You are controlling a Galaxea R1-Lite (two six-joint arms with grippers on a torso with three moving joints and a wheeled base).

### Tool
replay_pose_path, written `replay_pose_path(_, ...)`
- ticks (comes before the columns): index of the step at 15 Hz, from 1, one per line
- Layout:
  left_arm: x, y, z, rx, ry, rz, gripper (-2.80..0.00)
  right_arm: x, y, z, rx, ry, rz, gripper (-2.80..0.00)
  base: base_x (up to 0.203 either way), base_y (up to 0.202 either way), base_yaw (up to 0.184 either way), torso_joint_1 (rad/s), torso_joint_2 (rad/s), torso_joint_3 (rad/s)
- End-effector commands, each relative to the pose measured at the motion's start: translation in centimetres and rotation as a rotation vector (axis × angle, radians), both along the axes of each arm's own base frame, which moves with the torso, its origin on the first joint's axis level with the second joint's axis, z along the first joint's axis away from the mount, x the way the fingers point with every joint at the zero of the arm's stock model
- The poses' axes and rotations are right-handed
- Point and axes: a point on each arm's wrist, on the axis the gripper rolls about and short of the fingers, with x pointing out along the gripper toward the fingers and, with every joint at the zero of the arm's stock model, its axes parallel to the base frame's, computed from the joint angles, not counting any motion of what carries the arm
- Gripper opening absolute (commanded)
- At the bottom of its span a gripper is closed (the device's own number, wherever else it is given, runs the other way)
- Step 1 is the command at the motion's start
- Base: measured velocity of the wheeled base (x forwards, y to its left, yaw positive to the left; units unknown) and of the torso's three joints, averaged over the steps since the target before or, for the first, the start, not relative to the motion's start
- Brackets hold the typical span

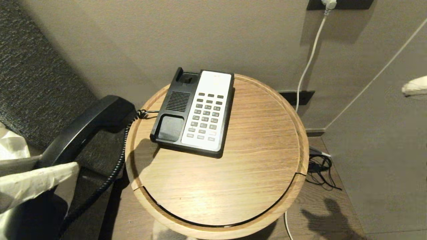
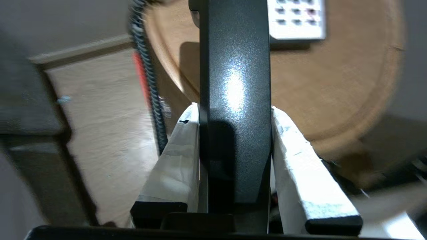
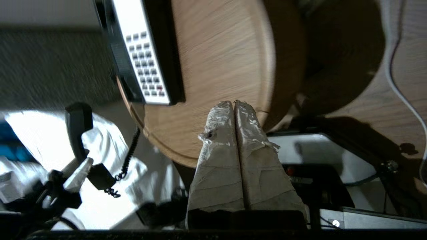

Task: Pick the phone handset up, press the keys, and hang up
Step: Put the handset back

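Note:
The black phone handset (image 1: 86, 128) hangs in the air left of the round wooden table (image 1: 233, 180), off its cradle. My left gripper (image 1: 56, 170) is shut on its lower part; in the left wrist view the white-wrapped fingers (image 2: 181, 150) press both sides of the handset (image 2: 235, 66). Its coiled cord (image 1: 113, 170) runs down from the phone base (image 1: 173, 110). The keys (image 1: 206, 115) sit in rows on the white faceplate and also show in the right wrist view (image 3: 146, 66). My right gripper (image 3: 234, 103) is shut and empty, at the right edge of the head view (image 1: 413, 88), apart from the phone.
A white cable (image 1: 308, 63) hangs from a wall socket behind the table. Black cables (image 1: 320, 170) lie on the floor to the table's right. Dark textured upholstery (image 1: 33, 83) stands to the left, behind the handset.

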Motion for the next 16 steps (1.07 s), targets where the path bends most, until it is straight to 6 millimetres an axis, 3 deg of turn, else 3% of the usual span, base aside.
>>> replay_pose_path(1, 1.6, -0.9, 0.0, 0.049, 0.022, 0.041, -2.8, -5.1, -4.0, -0.5, 0.062, -0.101, -0.133, -2.8, 0.0, 0.0, 0.0, 0.0, 0.0, 0.0)
replay_pose_path(3, 3.3, -1.8, 0.2, 0.075, 0.008, 0.06, -2.8, -7.0, -5.0, -0.8, 0.111, -0.148, -0.204, -2.8, 0.0, 0.0, 0.0, 0.0, 0.0, 0.0)
replay_pose_path(11, 11.0, -6.7, 3.8, 0.098, -0.103, 0.174, -2.8, -8.8, -5.5, -5.4, 0.254, -0.236, -0.122, -2.8, 0.0, 0.0, 0.0, 0.0, 0.0, 0.0)
replay_pose_path(16, 13.4, -10.5, 2.8, 0.177, -0.078, 0.107, -2.8, -8.7, -5.3, -8.3, 0.242, -0.188, -0.094, -2.8, 0.0, 0.0, 0.0, 0.0, 0.0, 0.0)
